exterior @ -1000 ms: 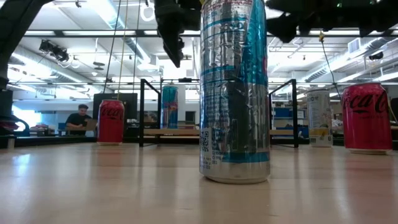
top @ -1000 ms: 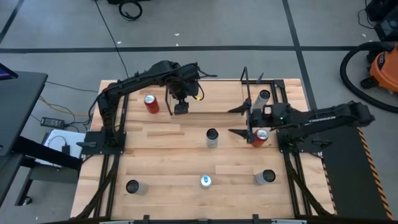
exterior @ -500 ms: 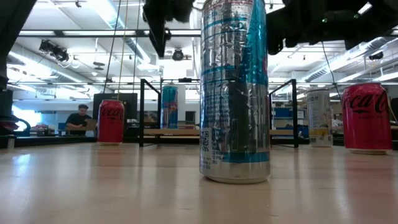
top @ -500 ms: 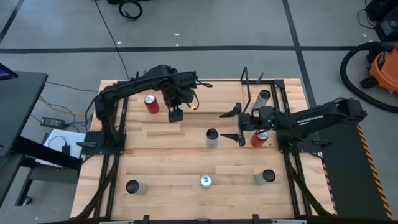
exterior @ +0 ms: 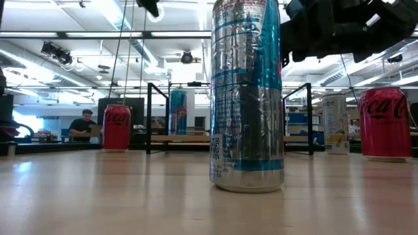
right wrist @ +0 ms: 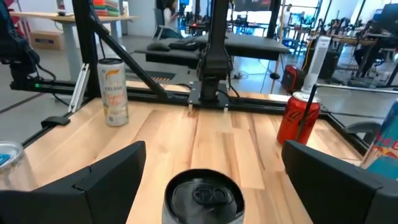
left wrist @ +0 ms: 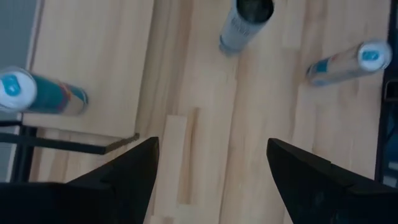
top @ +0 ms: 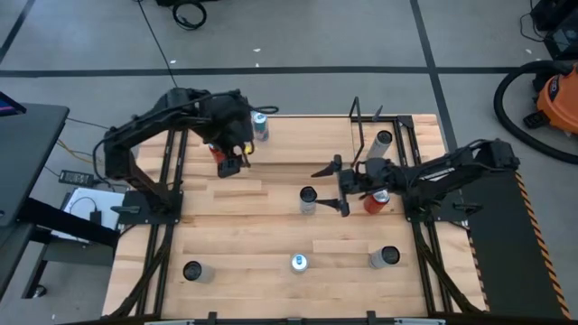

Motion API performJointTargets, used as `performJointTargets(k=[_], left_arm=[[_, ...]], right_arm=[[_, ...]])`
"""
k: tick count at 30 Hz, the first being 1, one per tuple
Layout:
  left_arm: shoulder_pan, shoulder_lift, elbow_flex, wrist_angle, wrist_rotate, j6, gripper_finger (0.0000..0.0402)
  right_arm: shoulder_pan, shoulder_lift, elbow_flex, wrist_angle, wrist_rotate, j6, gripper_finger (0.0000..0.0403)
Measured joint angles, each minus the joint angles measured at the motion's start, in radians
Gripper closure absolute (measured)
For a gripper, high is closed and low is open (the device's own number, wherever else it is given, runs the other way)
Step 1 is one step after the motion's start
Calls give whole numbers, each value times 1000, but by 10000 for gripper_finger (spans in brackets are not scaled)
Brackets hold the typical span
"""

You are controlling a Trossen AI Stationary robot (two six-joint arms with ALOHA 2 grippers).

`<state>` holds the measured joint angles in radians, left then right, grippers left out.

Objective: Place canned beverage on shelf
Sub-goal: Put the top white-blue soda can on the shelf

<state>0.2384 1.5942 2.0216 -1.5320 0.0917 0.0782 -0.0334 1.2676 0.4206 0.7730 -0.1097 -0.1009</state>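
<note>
- High view: the right gripper (top: 327,188) is seen with its fingers spread wide and empty, just beside the grey-topped can (top: 308,199) at mid-surface; this can is judged the next to be taken. The fingers are best brought level to either side of its body before closing.
- High view: the shelf (top: 316,138) lies along the far edge of the surface (top: 253,226); a blue can (top: 260,125) stands toward its left end and a silver can (top: 384,141) on the table just beyond its right end, with bare plank between them for the placing.
- High view: the left gripper (top: 229,162) hangs released and empty near the shelf's left part, beside a red can (top: 215,149); it is best kept clear of the carry path.
- Low view: a tall blue-and-silver can (exterior: 247,98) fills the foreground; the shelf (exterior: 228,138) with its black uprights is seen behind.
- Left wrist view: both fingers (left wrist: 124,177) are seen apart, nothing between them, bare surface below.
- Right wrist view: the grey-topped can (right wrist: 204,198) sits centred between the open fingers (right wrist: 93,177), not yet touched; a straight advance and an upright lift are advised, lest the can be tipped.
</note>
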Motion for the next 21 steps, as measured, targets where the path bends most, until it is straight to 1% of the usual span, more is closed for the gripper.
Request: performJointTargets(k=[2, 9, 15, 18, 21], left_arm=[[-12, -15, 0, 24, -1, -4, 102], [-70, -24, 0, 29, 0, -1, 102], [-113, -25, 0, 28, -2, -10, 102], [-118, -25, 0, 14, -16, 5, 102], [-97, -27, 0, -3, -43, 17, 102]], right_arm=[[0, 12, 0, 4, 0, 0, 17], [3, 57, 2, 12, -4, 0, 17], [4, 55, 2, 13, -6, -9, 17], [4, 56, 2, -1, -6, -12, 17], [8, 56, 2, -4, -6, -11, 17]])
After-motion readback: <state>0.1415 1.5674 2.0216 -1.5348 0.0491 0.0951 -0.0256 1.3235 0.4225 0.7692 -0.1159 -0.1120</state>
